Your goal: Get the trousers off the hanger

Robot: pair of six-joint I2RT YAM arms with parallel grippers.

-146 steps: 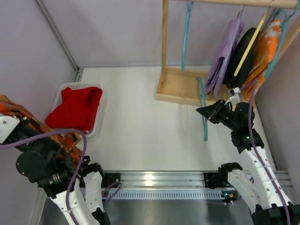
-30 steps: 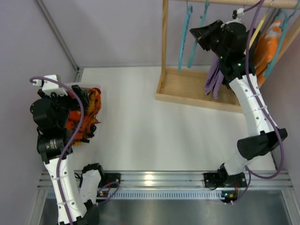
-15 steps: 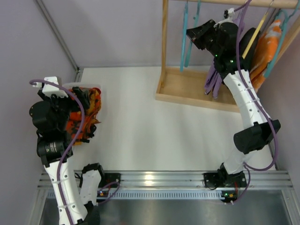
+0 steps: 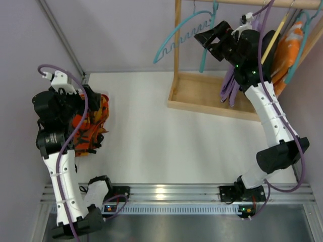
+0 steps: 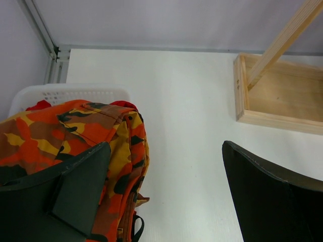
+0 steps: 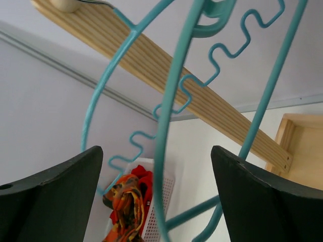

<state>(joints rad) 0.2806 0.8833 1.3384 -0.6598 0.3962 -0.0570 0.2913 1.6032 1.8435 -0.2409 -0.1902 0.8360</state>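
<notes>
The trousers [image 4: 91,123] lie in the basket [image 5: 75,93] at the tabletop's left edge, your left claw [image 5: 165,146] wide open, empty. Your right claw [image 6: 156,151] stands open around the hanger [image 6: 272,75].

trousers [image 5: 50,132]: orange/red/yel/blk camo, crumpled heap, far left | hanger [image 6: 160,151]: teal, bare, hanging up high, tilted

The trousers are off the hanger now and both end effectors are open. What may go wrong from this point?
1. The hanger hangs tilted on the wooden rail, and its frame passes between the open fingers of the right end effector; pulling back may hook it and drag it off.
2. The trousers drape over the rim of the white basket onto the table, so they may slide out.
</notes>
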